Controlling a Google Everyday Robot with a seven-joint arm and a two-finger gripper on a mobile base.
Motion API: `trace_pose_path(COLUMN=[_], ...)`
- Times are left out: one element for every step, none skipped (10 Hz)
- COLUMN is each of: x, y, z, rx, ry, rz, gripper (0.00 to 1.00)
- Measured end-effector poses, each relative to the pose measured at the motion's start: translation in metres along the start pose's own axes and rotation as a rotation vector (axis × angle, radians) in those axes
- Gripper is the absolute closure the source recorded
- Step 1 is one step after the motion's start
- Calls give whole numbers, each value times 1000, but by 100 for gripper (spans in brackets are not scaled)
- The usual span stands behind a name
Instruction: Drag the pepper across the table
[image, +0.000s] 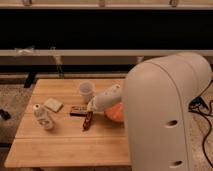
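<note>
The pepper (88, 121), a slim dark-red chili, lies on the light wooden table (60, 150) near its middle, pointing from front-left to back-right. My gripper (90, 113) sits at the end of the white forearm, right at the pepper's upper end and touching or nearly touching it. The big white arm housing (162, 115) fills the right side and hides the table's right part.
A flat dark red-brown packet (77, 110) lies just left of the gripper. A clear cup (86, 91) stands behind it. An orange bowl (116, 113) sits partly under the forearm. A white bottle (42, 117) and a pale flat packet (53, 104) are at the left.
</note>
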Motion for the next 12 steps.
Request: trace_pose_path(x=[-2, -6, -10, -15, -19, -23, -26, -28, -30, -32, -32, -32], y=[-1, -2, -4, -7, -6, -7, -8, -8, -7, -6, -6, -8], z=[-1, -1, -3, -4, -5, -7, -9, -10, -10, -12, -16, -18], rx=[2, 3, 5, 6, 3, 1, 0, -2, -2, -2, -7, -10], ry=[-11, -22, -34, -46, -55, -64, -72, -77, -82, -90, -97, -101], rz=[2, 5, 11, 17, 19, 22, 27, 25, 20, 12, 7, 6], gripper=[73, 63, 53, 43, 31, 24, 20, 20, 20, 20, 20, 20])
